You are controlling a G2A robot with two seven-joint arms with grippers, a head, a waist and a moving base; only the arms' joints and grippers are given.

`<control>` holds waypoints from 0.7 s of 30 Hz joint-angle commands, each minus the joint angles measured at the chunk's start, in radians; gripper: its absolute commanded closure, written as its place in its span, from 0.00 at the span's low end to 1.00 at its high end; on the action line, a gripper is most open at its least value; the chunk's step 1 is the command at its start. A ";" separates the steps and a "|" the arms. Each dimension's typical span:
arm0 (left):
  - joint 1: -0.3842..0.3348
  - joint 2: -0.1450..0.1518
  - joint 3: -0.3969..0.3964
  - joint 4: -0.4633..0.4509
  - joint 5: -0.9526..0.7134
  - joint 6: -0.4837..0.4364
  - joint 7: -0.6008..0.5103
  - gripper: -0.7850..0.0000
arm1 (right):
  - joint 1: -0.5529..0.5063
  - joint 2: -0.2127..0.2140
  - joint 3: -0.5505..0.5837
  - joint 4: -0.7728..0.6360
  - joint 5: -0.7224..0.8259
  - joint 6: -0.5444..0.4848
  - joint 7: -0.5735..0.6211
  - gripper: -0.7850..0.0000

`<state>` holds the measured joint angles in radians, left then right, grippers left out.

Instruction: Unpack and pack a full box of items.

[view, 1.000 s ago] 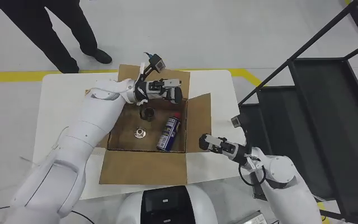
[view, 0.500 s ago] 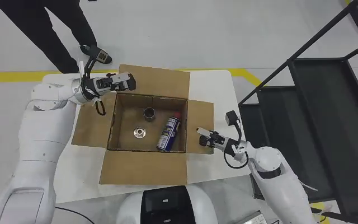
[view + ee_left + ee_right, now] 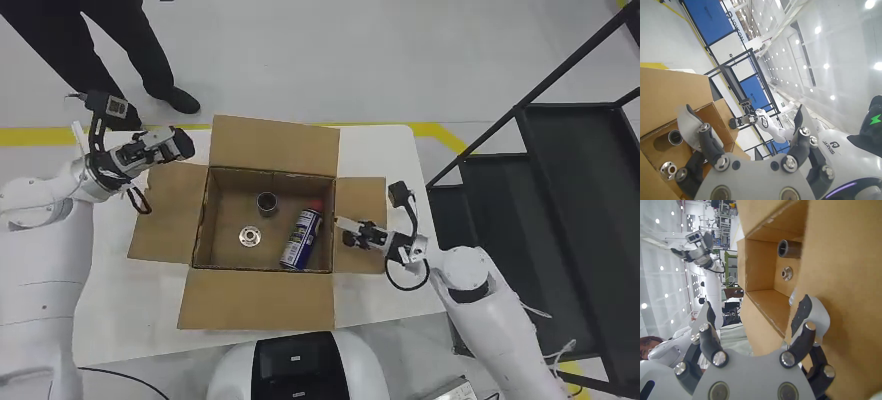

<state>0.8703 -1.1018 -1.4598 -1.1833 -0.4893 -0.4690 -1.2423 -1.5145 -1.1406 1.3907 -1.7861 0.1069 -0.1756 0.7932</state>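
Note:
The cardboard box (image 3: pixel 200 215) sits open in the middle of the white table (image 3: pixel 390 150), all flaps spread outward. Inside lie a blue spray can (image 3: pixel 302 238), a dark metal cylinder (image 3: pixel 267 203) and a small steel flange (image 3: pixel 250 237). My left gripper (image 3: pixel 183 143) hovers open over the far corner of the left flap (image 3: pixel 165 215), holding nothing. In the left wrist view that gripper (image 3: pixel 744 121) faces past the box toward the right arm, with the cylinder (image 3: pixel 675 137) and flange (image 3: pixel 668 169) off at the lower left. My right gripper (image 3: pixel 344 228) is open astride the right flap (image 3: pixel 365 205). In the right wrist view the flap's edge (image 3: pixel 764 321) runs between that gripper's (image 3: pixel 755 311) fingers.
A black metal stair frame (image 3: pixel 540 190) stands close to the table's right side. Bare table shows at the far right corner and along the left edge (image 3: pixel 100 260). The near flap (image 3: pixel 255 300) lies flat toward the robot.
My left gripper swung from over the box's far wall out to the left, to the far edge of the left flap. My right gripper moved in from the table's right part onto the right flap.

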 commanded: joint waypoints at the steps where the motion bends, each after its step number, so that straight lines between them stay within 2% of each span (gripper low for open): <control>1: 0.011 0.007 -0.021 -0.005 0.019 0.000 0.020 0.00 | -0.001 0.001 -0.003 -0.040 0.004 -0.053 0.010 0.00; 5: 0.028 0.017 -0.049 -0.027 0.037 -0.002 0.033 0.00 | 0.029 -0.001 -0.045 -0.072 -0.036 -0.089 0.004 0.00; 10: 0.052 0.027 -0.072 -0.076 0.046 -0.010 0.046 0.00 | 0.113 -0.014 -0.156 -0.057 -0.158 -0.042 -0.045 0.00; 14: 0.075 0.030 -0.074 -0.117 0.042 -0.018 0.061 0.00 | 0.183 -0.028 -0.255 -0.050 -0.259 0.072 -0.083 0.00; 21: 0.102 0.032 -0.056 -0.156 0.037 -0.021 0.080 0.00 | 0.273 -0.054 -0.390 -0.033 -0.424 0.418 -0.136 0.00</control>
<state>0.9696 -1.0695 -1.5195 -1.3360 -0.4501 -0.4913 -1.1646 -1.2526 -1.1908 1.0197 -1.8248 -0.2926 0.1683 0.6635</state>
